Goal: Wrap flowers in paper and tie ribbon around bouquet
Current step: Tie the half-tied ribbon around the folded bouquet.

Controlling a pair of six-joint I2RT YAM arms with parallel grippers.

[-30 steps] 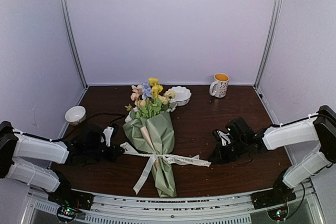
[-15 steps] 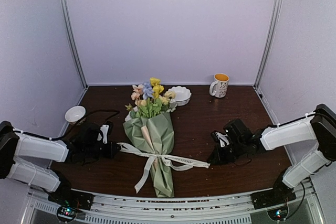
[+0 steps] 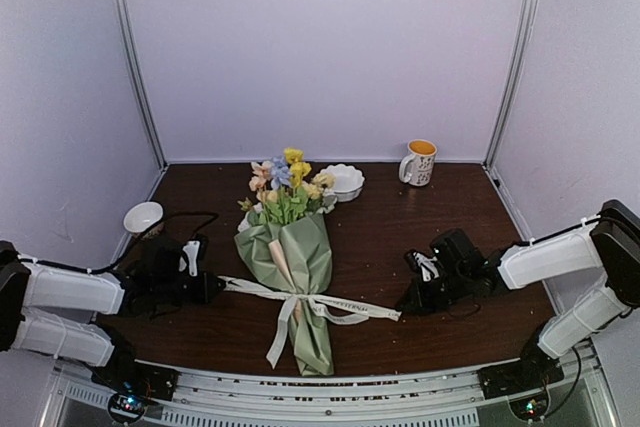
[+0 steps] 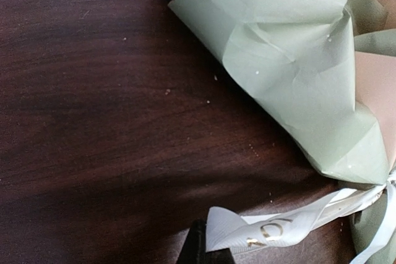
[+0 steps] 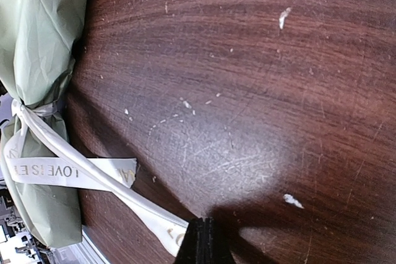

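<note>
On your left, the left gripper [image 3: 206,288] has its jaws pinched together on 1 end of the ribbon [image 3: 250,289]. From there the strand runs fairly straight to the knot at the waist of the bouquet [image 3: 300,267].

The bouquet lies on the table [image 3: 420,217] between the 2 arms, with the flowers [image 3: 285,179] at the far end and the narrow tail toward you. Judge the whole bundle as light: an uneven pull will likely drag it across the wood. The paper [image 4: 291,60] looks thin and creased, so it should crumple or tear if squeezed. The blossoms look delicate, so take hold at the tied waist, never at the heads.

On your right, the right gripper [image 3: 408,304] is clamped on another tail of the ribbon. The ribbon looks soft, flat and smooth, and it may slip between the pads, so grip it flat near the end.
</note>
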